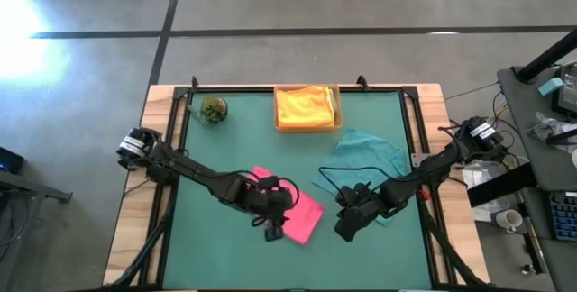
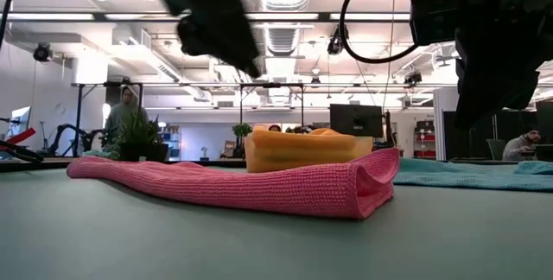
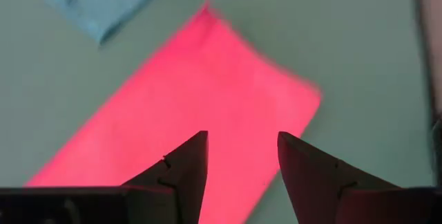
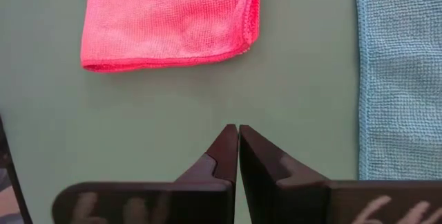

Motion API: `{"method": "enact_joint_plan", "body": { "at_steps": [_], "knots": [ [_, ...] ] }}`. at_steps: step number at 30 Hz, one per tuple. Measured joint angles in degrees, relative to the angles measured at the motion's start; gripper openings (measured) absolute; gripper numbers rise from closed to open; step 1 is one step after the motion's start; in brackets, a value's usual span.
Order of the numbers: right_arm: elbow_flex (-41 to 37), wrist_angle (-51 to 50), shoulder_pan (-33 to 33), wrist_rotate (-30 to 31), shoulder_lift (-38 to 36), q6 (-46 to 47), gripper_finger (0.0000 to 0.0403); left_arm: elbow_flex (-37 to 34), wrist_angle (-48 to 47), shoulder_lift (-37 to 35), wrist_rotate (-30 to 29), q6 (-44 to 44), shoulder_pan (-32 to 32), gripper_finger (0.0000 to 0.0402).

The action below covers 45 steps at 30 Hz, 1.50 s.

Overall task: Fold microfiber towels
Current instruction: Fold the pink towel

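A pink towel [image 1: 306, 215] lies folded on the green mat near the table's middle, its folded end [image 2: 380, 176] rounded in the low view. My left gripper [image 3: 242, 144] is open above the pink towel [image 3: 207, 86] and clear of it. To its right, my right gripper [image 4: 238, 131] is shut over bare mat, between the pink towel [image 4: 166, 16] and a teal towel [image 4: 400, 72]. The teal towel [image 1: 365, 161] lies spread flat at the right. A yellow towel [image 1: 306, 104] rests in a tan tray [image 1: 306, 131] at the far edge.
A small green plant ball [image 1: 214, 109] sits at the far left of the mat. The table's raised frame [image 1: 415, 121] runs along the sides. Bare mat lies along the near edge and at the left. People and desks show in the room beyond.
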Motion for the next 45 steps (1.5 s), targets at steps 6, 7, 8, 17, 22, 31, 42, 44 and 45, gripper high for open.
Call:
{"method": "enact_joint_plan", "body": {
  "at_steps": [6,7,8,17,22,31,42,44,45],
  "knots": [
    [-0.02,0.00,0.00,0.01,0.00,-0.04,0.0009,-0.07,8.77,1.99,-2.97,-0.45,0.02,0.0160],
    [-0.02,0.08,0.00,0.02,0.00,-0.04,0.0009,-0.07,10.87,2.33,-2.97,-1.01,0.02,0.0160],
    [-0.02,0.12,0.00,0.02,0.00,-0.06,0.0009,-0.07,12.44,2.77,-2.94,-1.62,0.02,0.0160],
    [-0.06,0.21,0.00,0.01,0.00,-0.06,0.0009,-0.07,17.22,9.41,-4.17,-2.44,-0.74,0.0160],
    [-0.06,0.07,0.00,0.02,0.00,0.00,0.0009,-0.11,17.31,11.31,-4.21,-4.70,-1.74,0.0160],
    [-0.06,0.09,0.00,0.00,0.00,0.37,0.0009,-1.02,16.49,13.64,-1.82,-4.93,-2.86,0.0160],
    [-0.06,0.11,0.00,0.02,0.00,0.35,0.0009,-0.88,6.97,14.42,0.09,-6.66,-4.10,0.0160],
    [-0.06,0.11,0.00,0.02,0.00,0.35,0.0009,-0.87,3.02,13.93,0.28,-4.85,-4.18,0.0160],
    [-0.06,0.11,0.00,0.02,0.00,0.35,0.0009,-0.78,1.10,13.61,0.42,-3.88,-4.22,0.0160]
  ]
}}
